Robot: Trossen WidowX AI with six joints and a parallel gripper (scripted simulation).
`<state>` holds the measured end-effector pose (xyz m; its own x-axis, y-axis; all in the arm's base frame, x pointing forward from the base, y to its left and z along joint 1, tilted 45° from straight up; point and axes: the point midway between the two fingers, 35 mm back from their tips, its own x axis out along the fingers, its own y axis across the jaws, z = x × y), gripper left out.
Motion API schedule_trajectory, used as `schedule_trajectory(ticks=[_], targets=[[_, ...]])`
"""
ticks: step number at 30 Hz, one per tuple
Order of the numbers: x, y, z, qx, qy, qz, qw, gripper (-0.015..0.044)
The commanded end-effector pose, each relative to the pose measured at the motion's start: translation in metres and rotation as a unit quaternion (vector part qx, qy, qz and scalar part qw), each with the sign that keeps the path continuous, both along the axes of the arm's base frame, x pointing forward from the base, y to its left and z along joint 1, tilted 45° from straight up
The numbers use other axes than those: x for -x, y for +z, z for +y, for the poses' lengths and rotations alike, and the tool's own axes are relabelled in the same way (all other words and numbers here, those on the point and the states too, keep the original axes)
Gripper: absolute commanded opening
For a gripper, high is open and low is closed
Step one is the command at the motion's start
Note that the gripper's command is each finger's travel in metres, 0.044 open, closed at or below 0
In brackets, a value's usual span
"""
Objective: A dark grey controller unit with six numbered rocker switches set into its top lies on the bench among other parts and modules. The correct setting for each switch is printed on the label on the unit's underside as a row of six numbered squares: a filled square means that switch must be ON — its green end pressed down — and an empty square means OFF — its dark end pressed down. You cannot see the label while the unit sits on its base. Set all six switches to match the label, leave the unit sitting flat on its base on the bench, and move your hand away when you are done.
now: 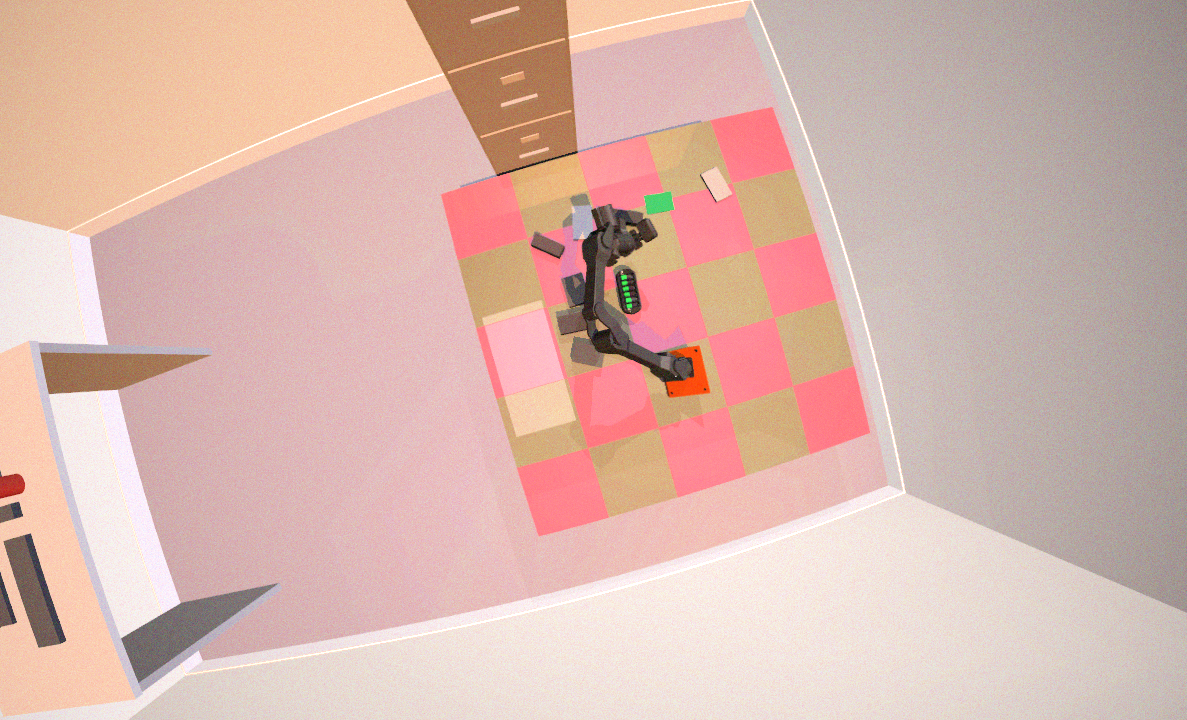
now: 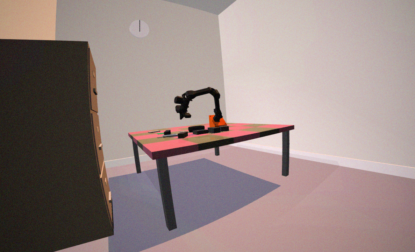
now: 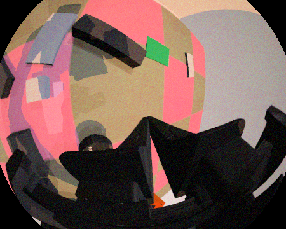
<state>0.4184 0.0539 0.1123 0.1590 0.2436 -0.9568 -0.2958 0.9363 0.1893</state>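
Because the end effector (image 2: 183,115) hangs high above the worktop (image 2: 171,149) with its fingers pressed together on nothing, the first risk is in the descent. It sits over the far part of the checkerboard, near a long dark block (image 3: 109,44) and a green card (image 1: 659,203), not over the unit (image 1: 627,291). The unit lies flat on its base nearer the arm's orange base plate (image 1: 697,385), just beside the forearm in the top view, switches up.

A shut end effector suits pressing rockers, but the label is underneath, so the unit likely has to be tipped or lifted first. Coming down shut, the fingers cannot straddle it; they would need to open before any grasp. The unit looks like a smooth, hard, rounded-end capsule, long and narrow. Gripped across its width near one end it could pivot and slip; pushed at an edge it may slide rather than tip. Several dark blocks (image 1: 570,320) lie close on its other side, and a sweep of the elbow could knock them or the unit.

All six rockers show green from above, though too small to tell which end is down. Pressing without reading the label would be guesswork.

The worktop is matt, flat, pink and tan squares; the blocks are plain, sharp-edged boxes; the cards are thin and flat.
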Motion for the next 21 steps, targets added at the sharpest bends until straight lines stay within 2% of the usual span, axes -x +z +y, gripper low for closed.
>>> schedule_trajectory(ticks=[1, 5, 21], targets=[[0.045, 0.012, 0.058, -0.079, -0.042, 0.07, 0.994, 0.0], [0.083, 0.021, 0.097, -0.125, -0.072, 0.134, 0.98, 0.0], [0.084, 0.014, 0.106, -0.127, -0.073, 0.137, 0.98, 0.0]])
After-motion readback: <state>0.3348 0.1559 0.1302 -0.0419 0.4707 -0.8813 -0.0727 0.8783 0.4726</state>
